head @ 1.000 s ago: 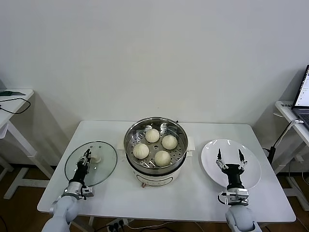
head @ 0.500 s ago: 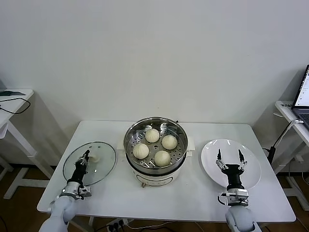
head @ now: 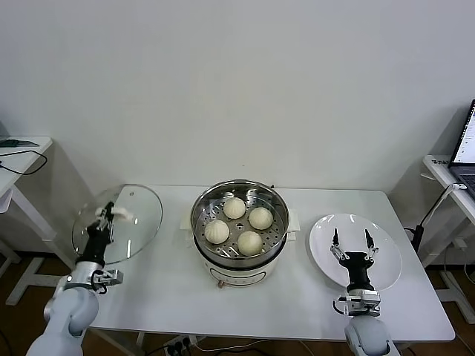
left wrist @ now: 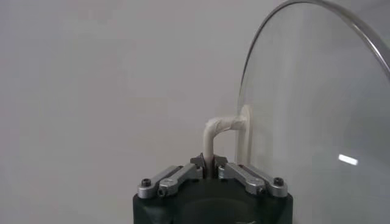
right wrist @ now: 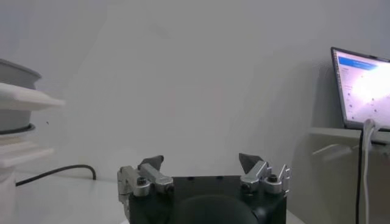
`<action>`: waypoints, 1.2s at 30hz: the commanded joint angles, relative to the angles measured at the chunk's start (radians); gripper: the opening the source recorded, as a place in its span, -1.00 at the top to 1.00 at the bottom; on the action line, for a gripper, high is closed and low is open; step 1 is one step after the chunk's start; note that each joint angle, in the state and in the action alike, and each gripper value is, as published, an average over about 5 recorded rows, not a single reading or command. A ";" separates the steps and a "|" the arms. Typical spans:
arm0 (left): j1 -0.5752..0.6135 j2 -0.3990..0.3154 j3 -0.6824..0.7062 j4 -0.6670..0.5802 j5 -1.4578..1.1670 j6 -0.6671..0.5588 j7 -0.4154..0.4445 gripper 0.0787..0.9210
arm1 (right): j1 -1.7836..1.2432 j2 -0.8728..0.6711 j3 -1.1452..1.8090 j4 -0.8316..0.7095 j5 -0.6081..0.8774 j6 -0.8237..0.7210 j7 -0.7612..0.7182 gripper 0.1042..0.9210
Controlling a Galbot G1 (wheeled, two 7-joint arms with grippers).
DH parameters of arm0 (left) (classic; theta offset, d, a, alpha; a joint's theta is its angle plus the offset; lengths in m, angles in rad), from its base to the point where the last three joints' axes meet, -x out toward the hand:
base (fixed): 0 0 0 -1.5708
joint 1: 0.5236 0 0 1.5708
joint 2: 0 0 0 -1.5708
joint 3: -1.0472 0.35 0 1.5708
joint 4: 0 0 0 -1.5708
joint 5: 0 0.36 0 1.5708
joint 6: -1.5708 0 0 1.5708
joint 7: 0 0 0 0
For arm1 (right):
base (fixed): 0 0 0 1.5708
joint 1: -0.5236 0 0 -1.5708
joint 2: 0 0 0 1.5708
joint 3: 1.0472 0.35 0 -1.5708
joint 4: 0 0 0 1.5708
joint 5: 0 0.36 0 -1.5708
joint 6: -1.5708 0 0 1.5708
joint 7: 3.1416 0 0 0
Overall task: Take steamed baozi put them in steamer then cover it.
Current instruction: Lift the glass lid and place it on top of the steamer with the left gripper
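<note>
Four cream-white baozi (head: pixel 234 208) lie on the perforated tray inside the steel steamer (head: pixel 274 202) at the table's middle. My left gripper (head: pixel 102 219) is shut on the cream handle (left wrist: pixel 214 129) of the clear glass cover (head: pixel 130 219) and holds it lifted off the table at the far left. In the left wrist view the cover (left wrist: pixel 317 97) shows beside the gripper (left wrist: pixel 208 162). My right gripper (head: pixel 349 239) is open and empty above the white plate (head: pixel 387 251) on the right; it also shows in the right wrist view (right wrist: pixel 201 162).
The steamer's base (right wrist: pixel 18 122) shows at the edge of the right wrist view. A laptop (head: pixel 466 144) sits on a side table at the far right. Another side table (head: pixel 18 156) with a cable stands at the far left.
My left gripper has lifted the glass cover off the table, moving up and to the left. The right arm has not moved.
</note>
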 commanded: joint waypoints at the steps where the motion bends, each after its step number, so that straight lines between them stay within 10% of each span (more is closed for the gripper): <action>1: 0.040 0.034 0.125 -0.528 -0.047 0.276 0.139 0.74 | -0.001 0.002 0.006 0.001 0.001 0.001 0.002 -0.76; 14: -0.130 -0.110 0.655 -0.484 0.051 0.566 0.301 0.74 | -0.001 0.012 0.013 -0.002 -0.001 -0.001 0.002 -0.76; 36: -0.306 -0.318 0.819 -0.177 0.335 0.691 0.461 0.74 | 0.006 0.025 0.018 -0.021 -0.008 -0.022 0.000 -0.76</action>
